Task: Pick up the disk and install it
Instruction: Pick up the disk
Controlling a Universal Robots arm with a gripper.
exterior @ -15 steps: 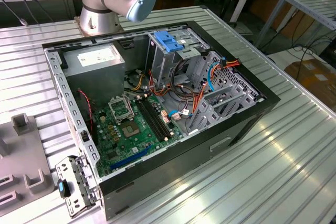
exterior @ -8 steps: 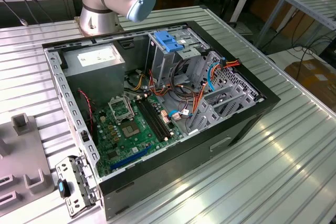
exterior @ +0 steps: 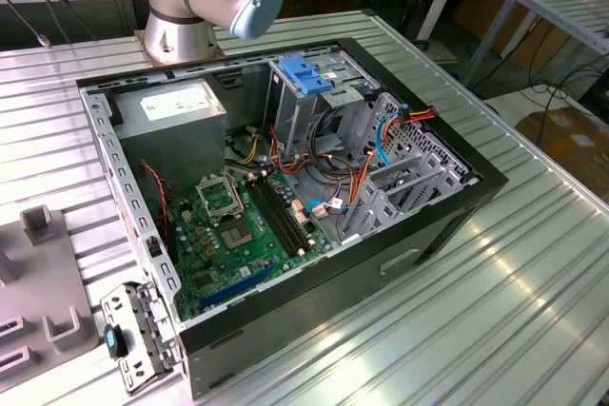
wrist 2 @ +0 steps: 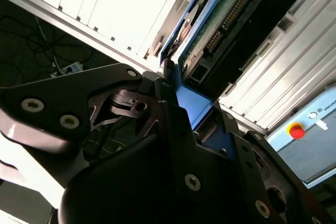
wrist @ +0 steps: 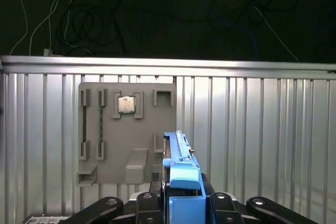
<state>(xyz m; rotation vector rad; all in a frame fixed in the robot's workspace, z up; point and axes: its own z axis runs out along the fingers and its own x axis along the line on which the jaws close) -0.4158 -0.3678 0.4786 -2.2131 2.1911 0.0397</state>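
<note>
My claw [wrist: 184, 195] is clamped on the disk [wrist: 177, 153]. In the first wrist view the drive stands edge-on between the jaws, with its blue side rail towards the camera. In the second wrist view the black fingers [wrist 2: 169, 103] pinch that rail near one end, and the green circuit board [wrist 2: 223, 17] runs away from the grip. Most of the drive hangs out beyond the pads.

Just past the disk's far end lies the grey fixture plate [wrist: 142, 129], with a processor chip [wrist: 126, 104] seated in one pocket. It sits on the ribbed metal table [wrist: 262, 129]. The drive's tip is clear of the plate.

I judge the step in hand to be carrying the drive to its bay. With such a long overhang I would move slowly and avoid sharp wrist turns, so the drive does not pivot in the pads. The drive is already well clear of the plate, so it can travel sideways now.

In the exterior view the open computer case [exterior: 285, 320] lies on its side. Its drive cage has a blue handle [exterior: 304, 78], with loose cables [exterior: 357, 178] just beside it. I would line the rails up squarely with the cage and watch those wires, since one could snag a rail.
</note>
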